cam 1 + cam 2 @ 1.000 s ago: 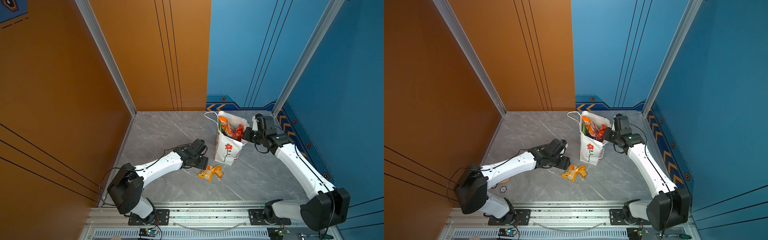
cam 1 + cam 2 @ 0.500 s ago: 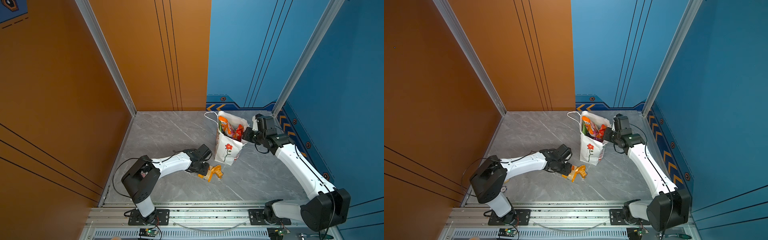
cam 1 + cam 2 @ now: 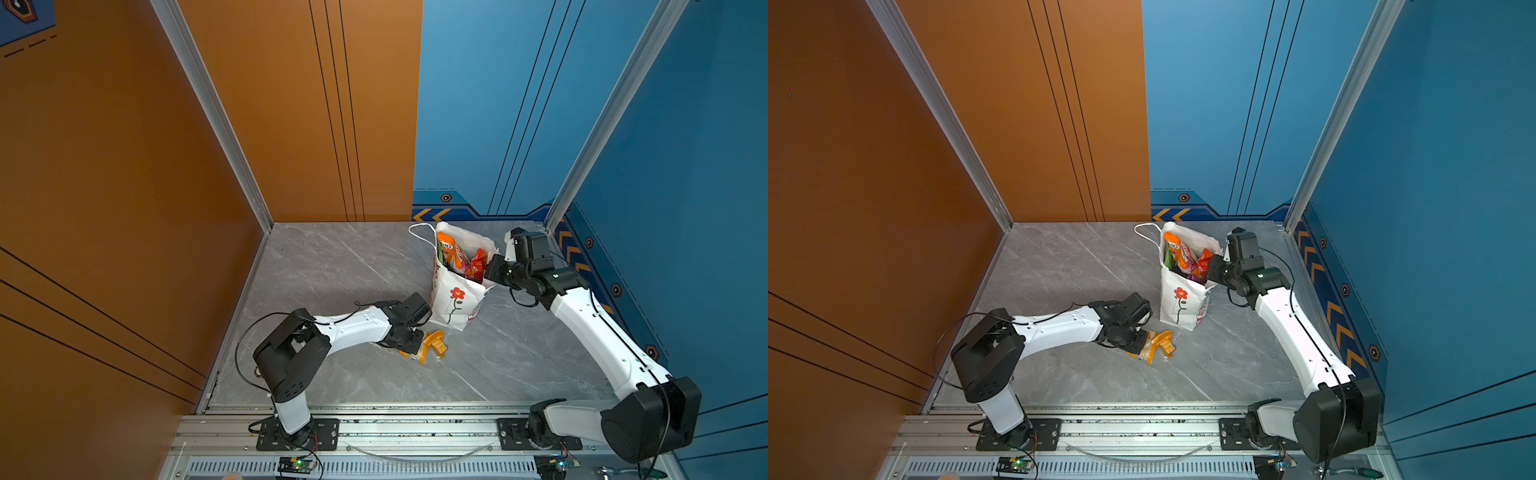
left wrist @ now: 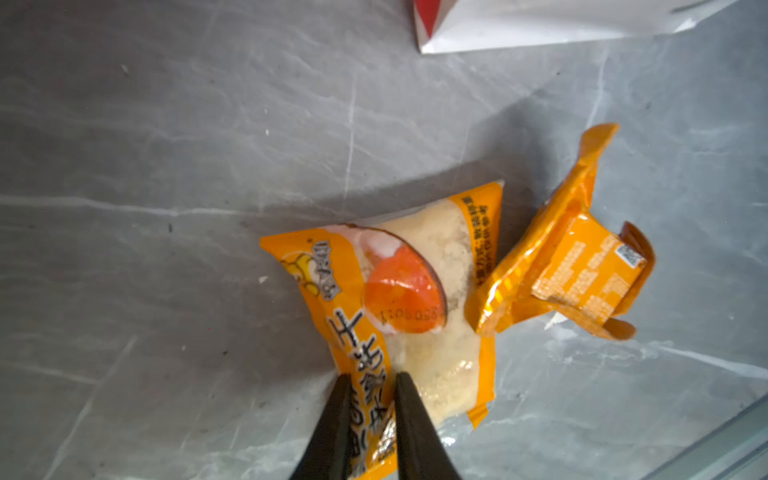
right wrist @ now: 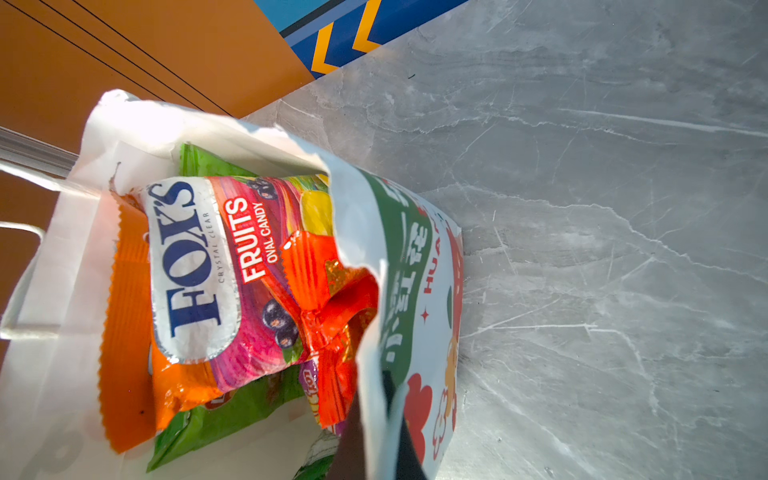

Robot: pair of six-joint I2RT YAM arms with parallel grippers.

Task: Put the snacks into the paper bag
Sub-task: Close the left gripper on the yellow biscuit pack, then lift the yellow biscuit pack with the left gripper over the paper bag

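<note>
A small orange-yellow packet (image 4: 399, 299) printed with an egg yolk lies flat on the grey marble bench (image 4: 166, 166). The left fingers (image 4: 336, 415) are closing on one end of it. A second orange packet (image 4: 573, 266), crumpled and partly tipped up, lies touching or just beside its other end. In both top views the pair sits just in front of the white paper bag (image 3: 453, 303) (image 3: 1179, 303), which stands upright with its mouth open. Inside the bag, a FOX'S packet (image 5: 199, 266) leans over a green packet (image 5: 224, 411), with a red-orange packet (image 5: 328, 291) beside it. The right fingers (image 5: 351, 440) grip the bag's printed side wall at the rim, one inside and one outside. A white cord handle (image 3: 417, 232) loops off the far rim, toward the orange wall (image 3: 291, 124) and the blue wall (image 3: 478, 104).
</note>
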